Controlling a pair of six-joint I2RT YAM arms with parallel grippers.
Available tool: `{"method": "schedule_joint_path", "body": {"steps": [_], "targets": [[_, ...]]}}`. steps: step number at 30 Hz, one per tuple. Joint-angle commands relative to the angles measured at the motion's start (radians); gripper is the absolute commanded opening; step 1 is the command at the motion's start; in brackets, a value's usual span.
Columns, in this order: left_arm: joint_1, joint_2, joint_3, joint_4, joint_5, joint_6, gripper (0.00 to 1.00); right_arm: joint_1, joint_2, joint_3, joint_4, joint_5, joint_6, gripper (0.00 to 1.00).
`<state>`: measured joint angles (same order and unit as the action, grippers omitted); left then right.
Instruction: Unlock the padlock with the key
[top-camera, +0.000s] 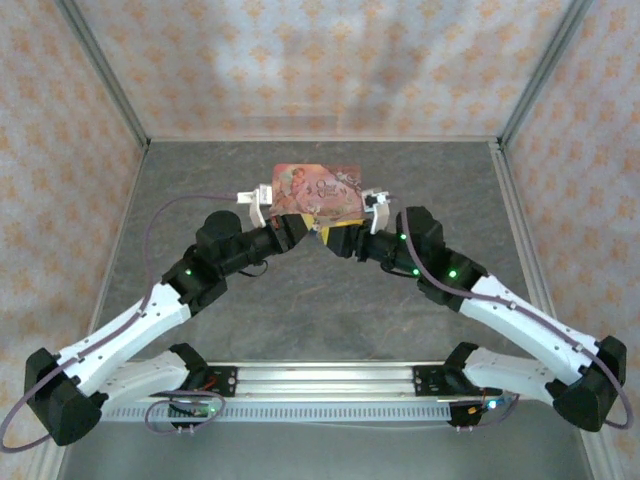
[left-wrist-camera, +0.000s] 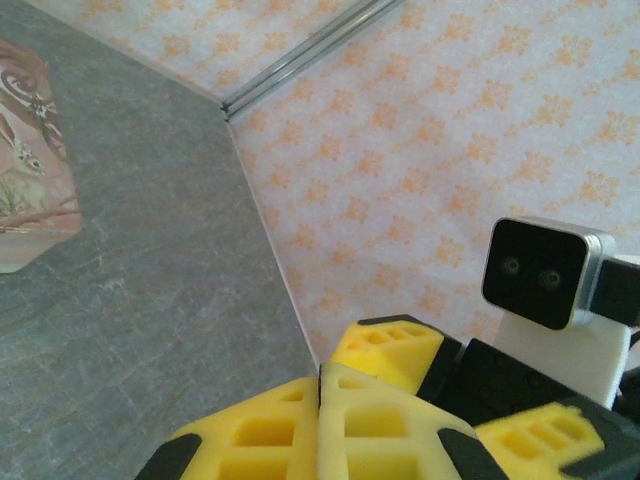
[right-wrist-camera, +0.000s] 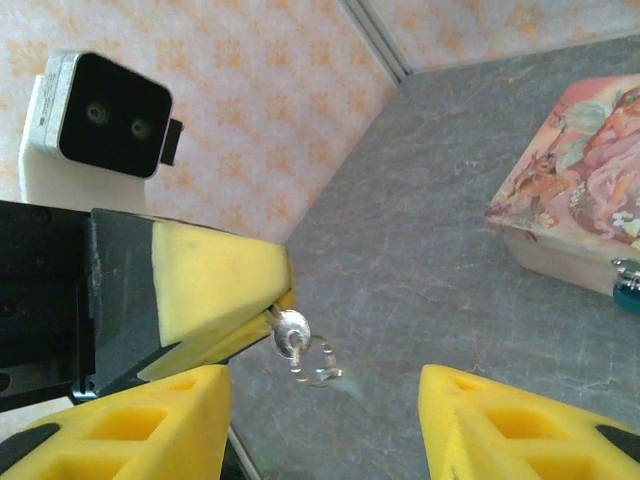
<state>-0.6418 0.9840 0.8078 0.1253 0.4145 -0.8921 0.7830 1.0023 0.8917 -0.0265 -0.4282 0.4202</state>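
Yellow fingers (right-wrist-camera: 205, 390) of the right hand (right-wrist-camera: 322, 390) are seen spread well apart, with nothing held between them. Just ahead of that gap, the left hand (right-wrist-camera: 278, 300) is closed tight, and the key (right-wrist-camera: 291, 333) is pinched at its fingertips. Only the key's round silvery head is shown, with a thin wire ring (right-wrist-camera: 318, 368) hung from it; the blade is hidden between the pads. Its long axis is laid in line with the left hand's fingers, head pointed out toward the right hand. The padlock (right-wrist-camera: 628, 290) is glimpsed as a small blue piece on the front edge of the tin (right-wrist-camera: 575, 170), farther ahead of the right hand and off to its right, well apart from the key; which way it points cannot be told. A grey, mottled counter (right-wrist-camera: 430, 270) is enclosed by pale walls (right-wrist-camera: 250, 120) printed with orange flowers, with metal rails (right-wrist-camera: 375, 38) at the corners.
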Motion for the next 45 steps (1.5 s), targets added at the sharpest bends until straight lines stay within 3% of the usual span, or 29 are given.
{"method": "schedule_joint_path", "body": {"steps": [1, 5, 15, 38, 45], "targets": [[-0.009, -0.011, 0.038, -0.027, 0.033, 0.045, 0.0, -0.048, -0.031, -0.06, 0.189, -0.091, 0.112, 0.52], [-0.01, 0.0, 0.038, 0.016, 0.055, 0.029, 0.0, -0.111, -0.024, -0.138, 0.407, -0.202, 0.245, 0.53], [-0.051, 0.009, 0.056, 0.037, 0.05, 0.033, 0.0, -0.116, 0.047, -0.153, 0.582, -0.288, 0.343, 0.59], [-0.053, 0.005, 0.073, 0.03, 0.024, 0.04, 0.0, -0.1, 0.073, -0.166, 0.55, -0.369, 0.335, 0.44], [-0.053, 0.012, 0.068, 0.039, 0.015, 0.036, 0.0, -0.096, 0.058, -0.174, 0.513, -0.372, 0.317, 0.33]]}}
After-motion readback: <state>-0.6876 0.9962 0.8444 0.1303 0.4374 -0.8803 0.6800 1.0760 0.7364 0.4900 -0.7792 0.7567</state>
